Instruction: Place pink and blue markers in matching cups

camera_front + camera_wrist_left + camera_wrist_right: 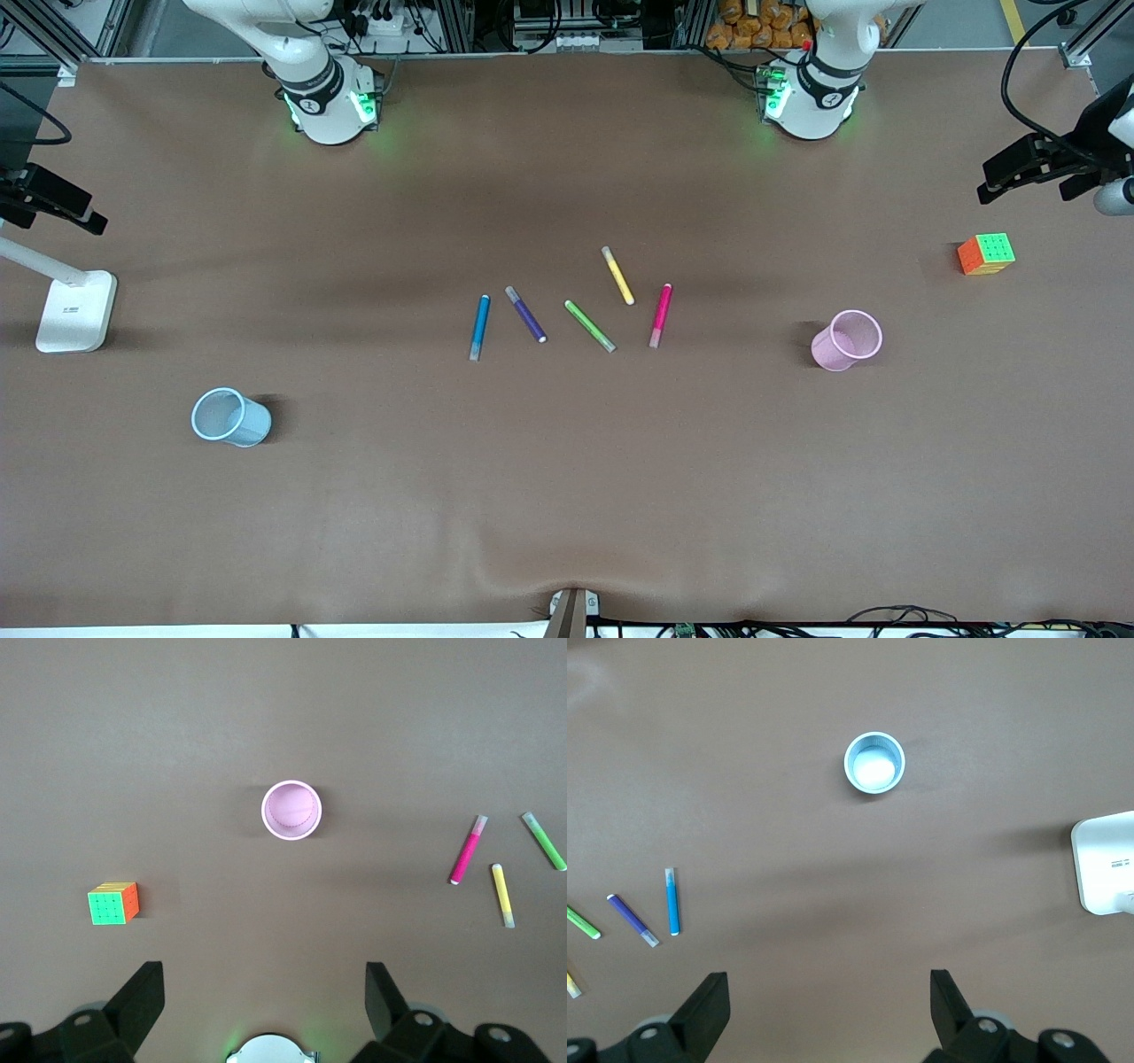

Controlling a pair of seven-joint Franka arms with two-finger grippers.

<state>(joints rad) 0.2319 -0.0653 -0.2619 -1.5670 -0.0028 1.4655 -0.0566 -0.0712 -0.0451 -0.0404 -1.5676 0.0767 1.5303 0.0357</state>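
Observation:
The pink marker and the blue marker lie flat in a loose row at mid-table. The pale pink cup stands upright toward the left arm's end. The pale blue cup stands toward the right arm's end, nearer the front camera than the markers. Both cups are empty. My left gripper hangs open high over bare table near its base. My right gripper likewise hangs open high up, holding nothing. Both grippers show in the front view.
Between the two task markers lie a purple marker, a green marker and a yellow marker. A colour cube sits near the left arm's end. A white lamp base stands at the right arm's end.

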